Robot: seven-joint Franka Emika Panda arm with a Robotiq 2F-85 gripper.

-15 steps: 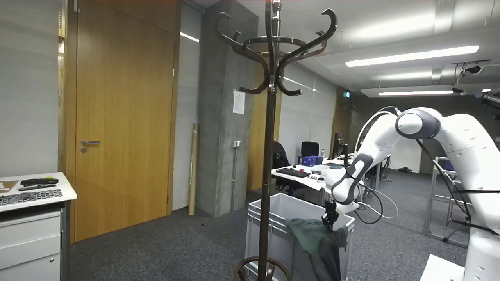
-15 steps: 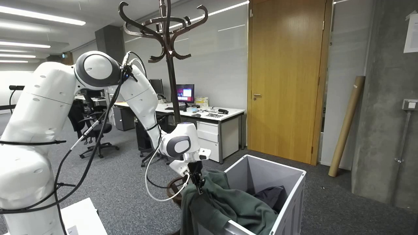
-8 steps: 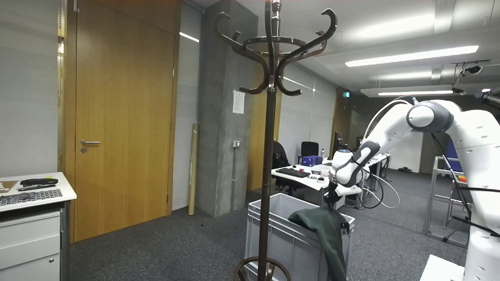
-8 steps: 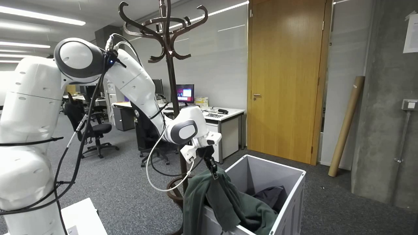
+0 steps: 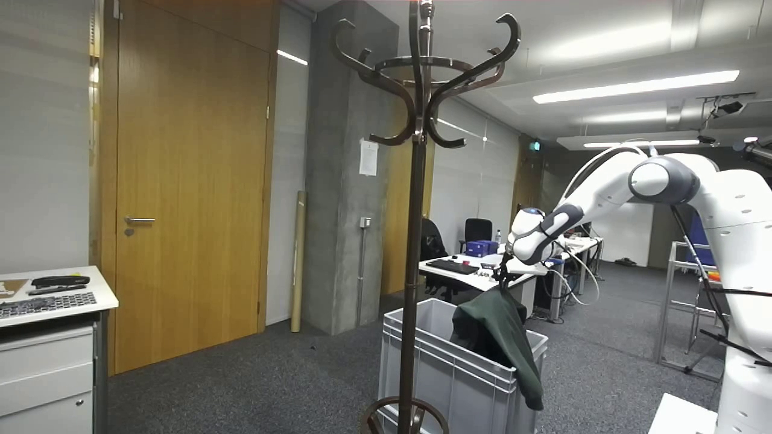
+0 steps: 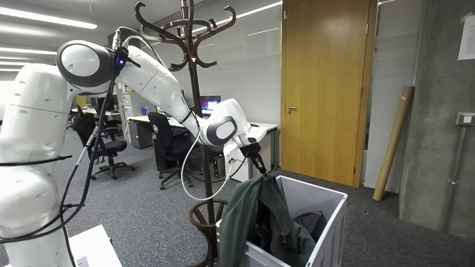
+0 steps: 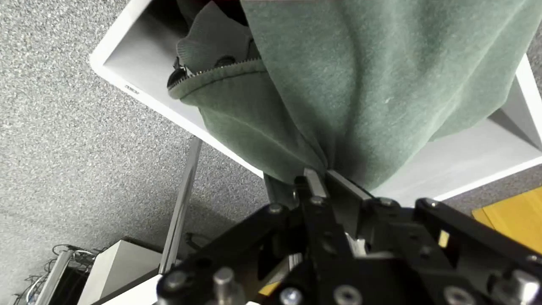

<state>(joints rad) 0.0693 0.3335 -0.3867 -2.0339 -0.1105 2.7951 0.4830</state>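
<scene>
- No words, brands or numbers can be read.
- Sheet on the pillar, in both exterior views: print too small to read.
- Small mark on the bin, along its rim, in the wrist view: characters unclear.
- Green lit sign high at the room's far end, in an exterior view: symbol too tiny to make out.

White arm showing grey joint bands
Black cable trailing, white cable looping, black straps wrapping round the arm, silver screws dotting black fingers.
</scene>
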